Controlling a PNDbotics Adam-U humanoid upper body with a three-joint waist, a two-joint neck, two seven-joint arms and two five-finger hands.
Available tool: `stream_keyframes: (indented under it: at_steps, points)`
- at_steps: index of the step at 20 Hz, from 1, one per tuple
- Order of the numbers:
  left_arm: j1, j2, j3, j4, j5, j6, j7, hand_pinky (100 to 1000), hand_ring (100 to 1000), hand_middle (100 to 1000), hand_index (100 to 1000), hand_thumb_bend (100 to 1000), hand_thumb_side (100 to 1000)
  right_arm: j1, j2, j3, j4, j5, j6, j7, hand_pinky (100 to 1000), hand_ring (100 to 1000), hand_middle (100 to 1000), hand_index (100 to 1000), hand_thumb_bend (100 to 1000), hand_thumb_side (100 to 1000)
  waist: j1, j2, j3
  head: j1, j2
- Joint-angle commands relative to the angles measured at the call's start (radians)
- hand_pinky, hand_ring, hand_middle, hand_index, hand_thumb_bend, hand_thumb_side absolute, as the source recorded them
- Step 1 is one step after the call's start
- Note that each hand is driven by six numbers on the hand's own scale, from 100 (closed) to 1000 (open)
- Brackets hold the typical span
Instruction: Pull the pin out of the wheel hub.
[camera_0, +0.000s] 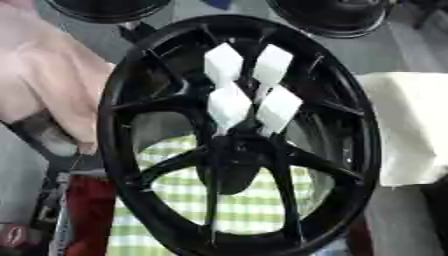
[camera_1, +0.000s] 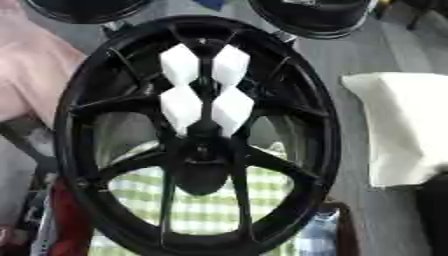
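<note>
Robot hand: neither was in view, state untold | black wheel hub (camera_1: 197, 135) looked rigid, heavy | four white pins (camera_1: 205, 90) clustered above centre, probably light, graspable at the blocky heads.

Two head-mounted views, side by side, look down from very close at the same black wheel hub (camera_1: 197, 135), which fills both frames.
</note>
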Motion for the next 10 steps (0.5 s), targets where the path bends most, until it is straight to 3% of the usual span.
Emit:
stream_keyframes:
  at_steps: [1, 8, 10]
  points:
    - [-0.011, 0.044, 0.017, -0.016, 0.004, -0.003, 0.001, 838, 739, 878, 901, 416, 898, -0.019, -0.018, -0.017, -0.017, -0.011, 0.009, -0.005, 919, 866, 780, 786, 197, 300, 0.005, -0.024, 0.002, 0.003, 0.005]
    - [-0.011, 0.043, 0.017, -0.017, 0.004, -0.003, 0.002, 838, 739, 878, 901, 416, 899, -0.019, -0.020, -0.016, -0.023, -0.010, 0.010, 0.001, 920, 869, 781, 784, 205, 280, 0.005, -0.023, 0.002, 0.002, 0.004]
    - [-0.011, 0.043, 0.016, -0.017, 0.004, -0.003, 0.002, 838, 739, 878, 901, 415, 899, -0.018, -0.022, -0.010, -0.028, -0.002, 0.003, 0.011, 921, 873, 785, 786, 268, 240, 0.004, -0.023, 0.002, 0.002, 0.004]
